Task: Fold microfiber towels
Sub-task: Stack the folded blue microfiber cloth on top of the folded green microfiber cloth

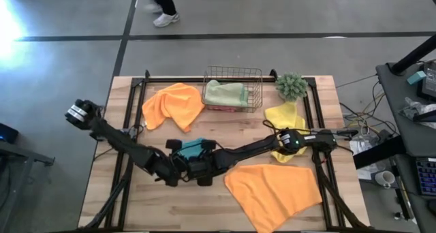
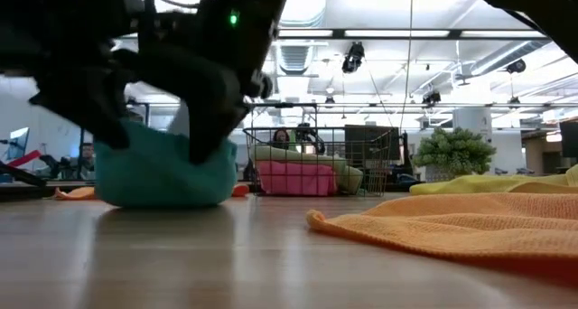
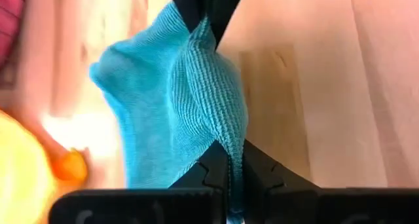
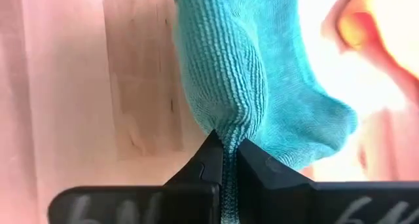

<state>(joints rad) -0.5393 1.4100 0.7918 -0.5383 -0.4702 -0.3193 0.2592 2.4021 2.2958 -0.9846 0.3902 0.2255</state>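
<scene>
Teal towel (image 1: 193, 149) bunched at lower centre of the high view, on the wooden table (image 1: 204, 209). Left gripper (image 3: 228, 178) pinched tight on one fold of it; right gripper (image 4: 224, 160) clamped on the opposite fold, the two nearly meeting over the cloth. In the low view the towel (image 2: 163, 173) sits as a mound at frame left under both arms. Orange towel (image 1: 272, 192) spread flat at lower right; second orange towel (image 1: 174, 105) upper left of centre. Yellow towel (image 1: 286, 120) at right, beside the green plant (image 1: 291, 86). Sage green towel (image 1: 225, 92) lies in the wire basket (image 1: 255, 90), top centre, over a pink towel (image 2: 296, 178).
</scene>
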